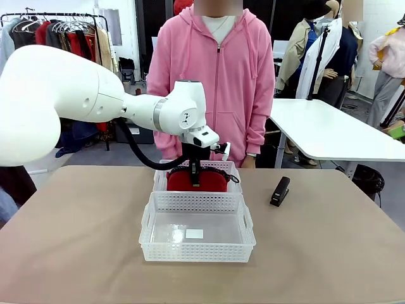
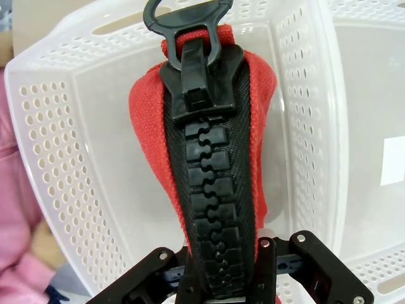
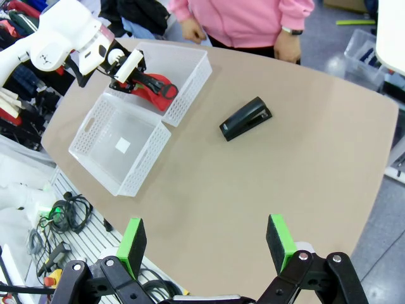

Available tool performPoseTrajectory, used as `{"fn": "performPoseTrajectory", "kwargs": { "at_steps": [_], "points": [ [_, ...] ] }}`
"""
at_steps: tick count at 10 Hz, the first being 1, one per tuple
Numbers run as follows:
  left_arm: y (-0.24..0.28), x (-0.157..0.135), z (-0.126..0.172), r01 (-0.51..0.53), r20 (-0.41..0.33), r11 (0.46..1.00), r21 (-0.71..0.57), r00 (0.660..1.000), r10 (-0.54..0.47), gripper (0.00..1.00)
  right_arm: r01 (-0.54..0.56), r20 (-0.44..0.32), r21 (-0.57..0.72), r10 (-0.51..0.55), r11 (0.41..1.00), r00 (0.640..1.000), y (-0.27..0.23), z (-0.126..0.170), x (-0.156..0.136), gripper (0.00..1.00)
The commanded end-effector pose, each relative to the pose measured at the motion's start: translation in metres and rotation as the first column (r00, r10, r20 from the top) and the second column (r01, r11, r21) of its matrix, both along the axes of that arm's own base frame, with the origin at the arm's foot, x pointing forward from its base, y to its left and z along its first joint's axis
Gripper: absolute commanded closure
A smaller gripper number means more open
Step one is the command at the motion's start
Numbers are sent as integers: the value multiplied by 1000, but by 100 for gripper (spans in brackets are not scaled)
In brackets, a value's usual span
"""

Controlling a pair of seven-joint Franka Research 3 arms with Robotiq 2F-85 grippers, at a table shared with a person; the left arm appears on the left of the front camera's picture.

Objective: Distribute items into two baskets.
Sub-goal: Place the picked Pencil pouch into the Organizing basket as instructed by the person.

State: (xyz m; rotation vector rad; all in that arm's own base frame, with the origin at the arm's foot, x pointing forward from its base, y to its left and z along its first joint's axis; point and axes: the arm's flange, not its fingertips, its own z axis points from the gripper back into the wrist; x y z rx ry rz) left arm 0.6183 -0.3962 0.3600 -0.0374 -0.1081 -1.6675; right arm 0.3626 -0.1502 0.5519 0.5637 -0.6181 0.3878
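The left gripper (image 1: 195, 176) is clamped on the black zipper edge of a red pouch (image 1: 212, 182) and holds it inside the walls of the far basket (image 1: 159, 181), at the person's (image 1: 215, 69) side of the table (image 1: 329, 253). In the left wrist view the pouch hangs straight down from the fingers, with the basket's lattice walls all around it. Its long axis, marked by the zipper, runs along the basket's longer side, so it looks set to drop in without catching the rim. The pictures do not show whether its underside already touches the basket floor. The near basket (image 1: 197, 252) stands just in front of the far one, holding nothing but a white label. A small black stapler (image 1: 280, 191) lies on the bare table on the robot's right, well apart from both baskets, its long axis running roughly toward the far edge. The right gripper (image 3: 205, 244) hangs high above the table with its green pads spread and nothing between them, and it appears to be the arm better placed to fetch the stapler.
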Motion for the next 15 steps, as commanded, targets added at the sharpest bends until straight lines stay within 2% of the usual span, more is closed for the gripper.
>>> {"fn": "performPoseTrajectory", "kwargs": {
  "at_steps": [1, 3, 4, 8, 9, 13, 15],
  "points": [
    [2, 5, 1, 13, 1, 1000, -3, 1000, -13, 100, -1, 13, 5, 1, 1000, 1000, 1, 1, 1, 0],
    [2, 7, 0, 8, -5, 1000, -3, 1000, -8, 100, -1, 13, 5, 1, 1000, 1000, 1, 1, 1, 0],
    [3, 8, 0, 7, -9, 1000, -1, 1000, -7, 96, -1, 13, 5, 1, 1000, 1000, 1, 1, 1, 0],
    [6, 9, 0, -11, -27, 1000, -1, 1000, 11, 16, -1, 13, 5, 1, 1000, 1000, 1, 1, 1, 0],
    [7, 9, 2, -14, -29, 1000, 2, 999, 14, 0, -1, 13, 5, 1, 1000, 1000, 1, 1, 1, 0],
    [24, -4, 49, -25, 8, 1000, -15, 1000, 25, 0, -1, 13, 5, 1, 1000, 1000, 1, 1, 1, 0],
    [30, -10, 60, -9, -5, 1000, -3, 1000, 9, 0, -1, 13, 5, 1, 1000, 1000, 1, 1, 1, 0]
  ]
}}
